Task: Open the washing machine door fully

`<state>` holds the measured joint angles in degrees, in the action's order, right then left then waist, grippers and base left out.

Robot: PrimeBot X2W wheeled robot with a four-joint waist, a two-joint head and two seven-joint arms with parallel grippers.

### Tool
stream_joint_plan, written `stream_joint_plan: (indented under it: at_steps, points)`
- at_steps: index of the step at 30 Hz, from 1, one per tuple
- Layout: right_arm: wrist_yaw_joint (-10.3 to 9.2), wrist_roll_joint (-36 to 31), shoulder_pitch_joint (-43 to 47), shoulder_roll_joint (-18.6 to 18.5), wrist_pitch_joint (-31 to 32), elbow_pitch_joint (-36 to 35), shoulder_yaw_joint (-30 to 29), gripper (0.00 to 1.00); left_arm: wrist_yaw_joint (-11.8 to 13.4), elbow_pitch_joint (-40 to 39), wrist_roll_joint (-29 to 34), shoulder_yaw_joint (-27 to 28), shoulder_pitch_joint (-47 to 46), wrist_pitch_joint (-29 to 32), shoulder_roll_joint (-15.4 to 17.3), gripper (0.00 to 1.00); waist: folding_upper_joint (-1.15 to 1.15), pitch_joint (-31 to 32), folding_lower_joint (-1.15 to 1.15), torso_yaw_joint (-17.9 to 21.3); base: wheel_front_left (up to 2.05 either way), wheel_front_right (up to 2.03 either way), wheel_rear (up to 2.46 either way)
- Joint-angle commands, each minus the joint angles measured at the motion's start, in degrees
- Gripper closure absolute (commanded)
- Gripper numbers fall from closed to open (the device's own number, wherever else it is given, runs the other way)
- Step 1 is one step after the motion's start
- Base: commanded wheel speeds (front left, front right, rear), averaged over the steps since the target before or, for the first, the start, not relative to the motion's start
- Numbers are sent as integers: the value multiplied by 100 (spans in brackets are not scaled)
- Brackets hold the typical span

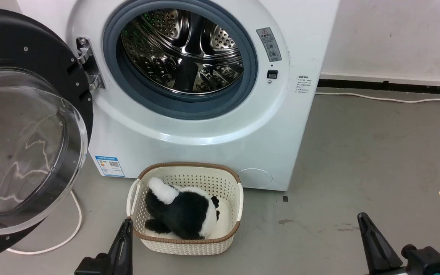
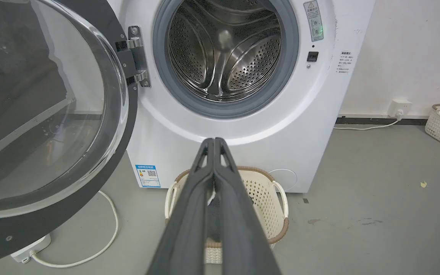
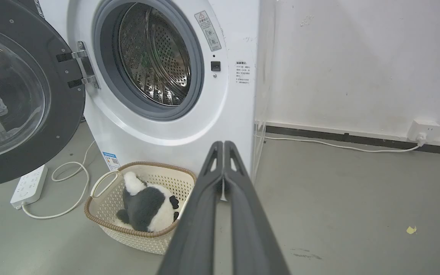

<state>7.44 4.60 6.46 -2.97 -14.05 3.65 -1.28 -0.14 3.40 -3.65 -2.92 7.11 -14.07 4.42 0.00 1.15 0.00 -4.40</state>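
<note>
Here, the washing machine [image 1: 189, 151] stands on grey floor [image 1: 365, 160].

- Scuffed grey floor [image 3: 357, 198] spreads ahead of the right gripper [image 3: 224, 145].
- Marked white wall [image 3: 357, 57] stands beyond it, edged by a dark skirting strip [image 1: 388, 86].
- Socket [image 3: 422, 131] far to its right, white cable [image 3: 338, 144] trailing leftward.
- Yellow scrap [image 3: 411, 229] lies on its right.

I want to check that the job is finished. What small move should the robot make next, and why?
Probably just hold both grippers back: the washing machine door already hangs swung wide on its hinge, and the left gripper and right gripper are shut, touching nothing.
</note>
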Motion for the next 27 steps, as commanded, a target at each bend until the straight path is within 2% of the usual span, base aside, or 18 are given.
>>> stream_joint_plan:
  at_steps: [1,27]
  points:
    - [0,-28,-42,1,30,-15,7,100,1,-16,24,16,-46,38,-6,100,0,-1,0,6,0,0,0]
    - [1,-124,-176,3,336,-93,34,100,4,-88,100,78,-194,342,-39,100,0,-27,0,102,0,0,0]
